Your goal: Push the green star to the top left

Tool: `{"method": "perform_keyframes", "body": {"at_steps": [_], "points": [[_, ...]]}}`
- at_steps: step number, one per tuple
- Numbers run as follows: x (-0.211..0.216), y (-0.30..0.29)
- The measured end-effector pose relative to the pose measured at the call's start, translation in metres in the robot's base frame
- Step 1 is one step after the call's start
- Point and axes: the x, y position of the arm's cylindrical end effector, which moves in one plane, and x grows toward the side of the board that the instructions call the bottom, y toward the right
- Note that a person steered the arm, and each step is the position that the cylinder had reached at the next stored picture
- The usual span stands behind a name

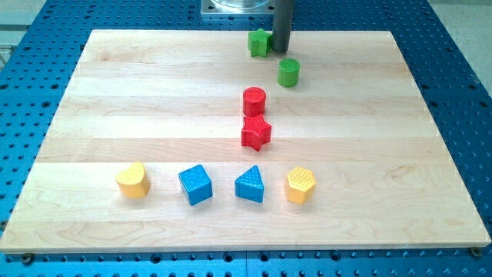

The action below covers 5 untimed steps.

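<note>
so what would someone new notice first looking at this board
Probably the dark rod coming down at the view's top centre, my tip right beside the green star on its right, with a green cylinder just below. Next, the red cylinder and red star mid-board, touching. Then the bottom row: yellow heart, blue cube, blue triangle, yellow hexagon.

Board [154, 92] looked like pale, smooth matt wood. Blocks I saw, such as the green star [259, 42], appeared plastic. My rod [281, 23] looked dark, matt.
</note>
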Motion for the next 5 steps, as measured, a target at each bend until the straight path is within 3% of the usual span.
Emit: {"method": "perform_keyframes", "body": {"at_steps": [2,3,5], "points": [[0.0,-0.12],[-0.014,-0.107],[-0.018,-0.173]]}}
